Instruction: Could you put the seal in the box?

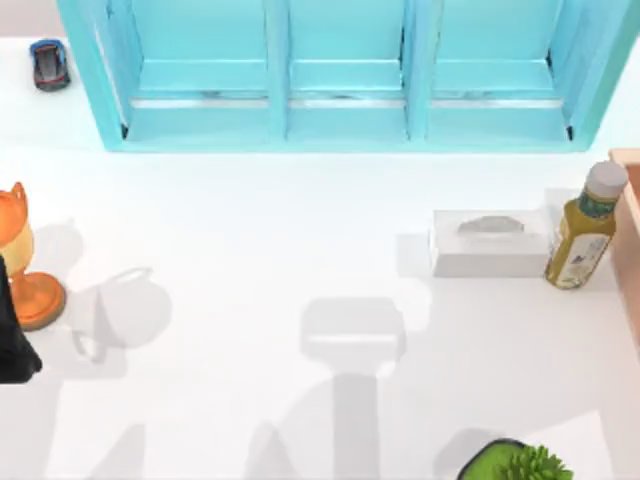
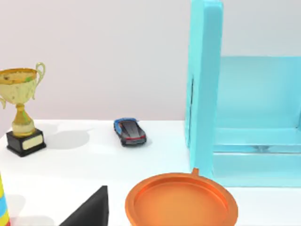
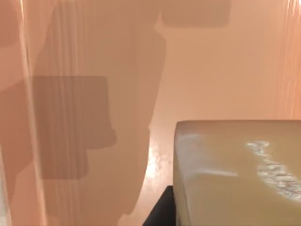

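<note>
Close up, my right wrist view has the seal (image 3: 240,174) right against the camera, a tan block with a whitish pattern on the face I can see, and a dark piece of my own claw just under its near edge. Whether my right gripper's fingers are clamped on it I cannot tell, since the fingertips themselves are hidden. The seal's broad face lies roughly level and it runs on out of the picture, so I cannot name its long axis. Around and beyond it are the peach-tan inner walls and floor of the box (image 3: 225,70), with shadows cast across them; the seal sits within those walls, above the floor.

From above, the box (image 1: 628,230) is a peach strip at the table's right edge. Just beside it stands the yellow-green bottle (image 1: 583,238), tilted a little, and the white tissue box (image 1: 490,243) touches or nearly touches the bottle on its left. A turquoise shelf unit (image 1: 345,75) runs along the back.

My left arm (image 1: 12,345) is parked at the table's left edge beside an orange stand-like object, and I cannot make out its fingers.
</note>
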`<move>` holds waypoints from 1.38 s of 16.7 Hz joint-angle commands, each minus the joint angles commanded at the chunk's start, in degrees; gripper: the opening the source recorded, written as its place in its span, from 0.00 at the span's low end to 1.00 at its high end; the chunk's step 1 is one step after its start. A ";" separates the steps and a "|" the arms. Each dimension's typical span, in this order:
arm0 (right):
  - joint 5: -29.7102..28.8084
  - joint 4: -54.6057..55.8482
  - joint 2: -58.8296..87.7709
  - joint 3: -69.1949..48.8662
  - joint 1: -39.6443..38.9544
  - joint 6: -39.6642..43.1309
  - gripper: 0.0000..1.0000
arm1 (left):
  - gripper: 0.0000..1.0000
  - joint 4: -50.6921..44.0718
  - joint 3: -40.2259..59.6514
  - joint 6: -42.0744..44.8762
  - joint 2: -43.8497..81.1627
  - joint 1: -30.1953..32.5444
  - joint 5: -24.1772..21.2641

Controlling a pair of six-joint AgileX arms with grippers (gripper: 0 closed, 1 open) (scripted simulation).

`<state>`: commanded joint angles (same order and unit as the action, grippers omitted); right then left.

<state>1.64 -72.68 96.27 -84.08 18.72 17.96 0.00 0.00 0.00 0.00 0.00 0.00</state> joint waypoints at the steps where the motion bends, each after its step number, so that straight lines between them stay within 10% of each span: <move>1: -0.03 0.64 0.15 0.79 0.01 -0.09 0.00 | 1.00 0.00 0.00 0.00 0.00 0.00 0.00; 12: 0.08 14.33 1.97 12.09 -0.27 -0.32 0.00 | 1.00 0.00 0.00 0.00 0.00 0.00 0.00; 23: 0.08 14.33 1.97 12.09 -0.27 -0.32 0.83 | 1.00 0.00 0.00 0.00 0.00 0.00 0.00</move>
<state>1.72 -58.34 98.24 -71.98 18.45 17.64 0.00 0.00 0.00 0.00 0.00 0.00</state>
